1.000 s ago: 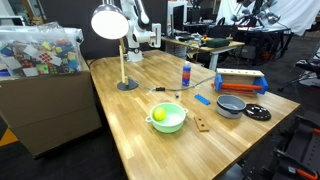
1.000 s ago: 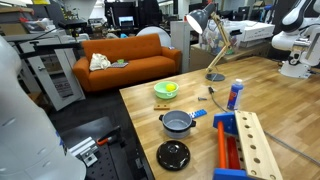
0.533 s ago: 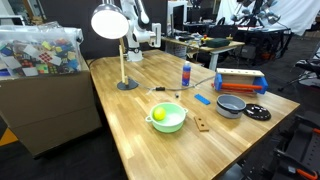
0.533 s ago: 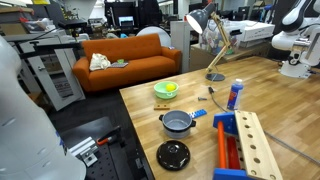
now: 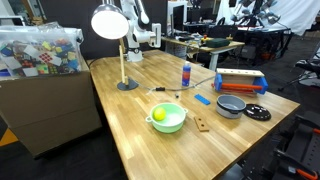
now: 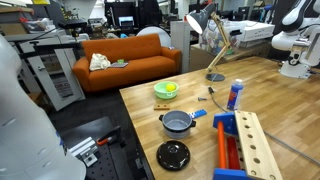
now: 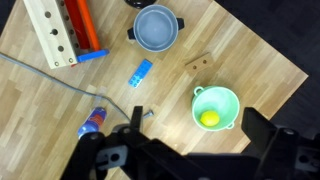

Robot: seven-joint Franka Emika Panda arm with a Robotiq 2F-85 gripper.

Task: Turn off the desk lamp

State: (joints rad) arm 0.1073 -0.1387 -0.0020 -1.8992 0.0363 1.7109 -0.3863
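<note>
The desk lamp (image 5: 107, 22) stands at the far left part of the wooden table, with a round dome head, a bright white disc face, a thin pale stem and a small dark round base (image 5: 127, 86). It also shows in an exterior view (image 6: 199, 26), with its base (image 6: 215, 76) on the table's far end. It is out of the wrist view. My gripper (image 7: 195, 135) hangs high above the table and looks down on it, jaws wide open and empty. A white arm link (image 5: 141, 33) shows behind the lamp.
On the table are a green bowl (image 7: 216, 107) holding a yellow fruit, a grey pot (image 7: 156, 27), a blue bottle (image 7: 92, 122), a wooden rack with orange parts (image 7: 60, 30), a black lid (image 5: 257, 112) and small blocks. An orange sofa (image 6: 125, 60) stands beyond.
</note>
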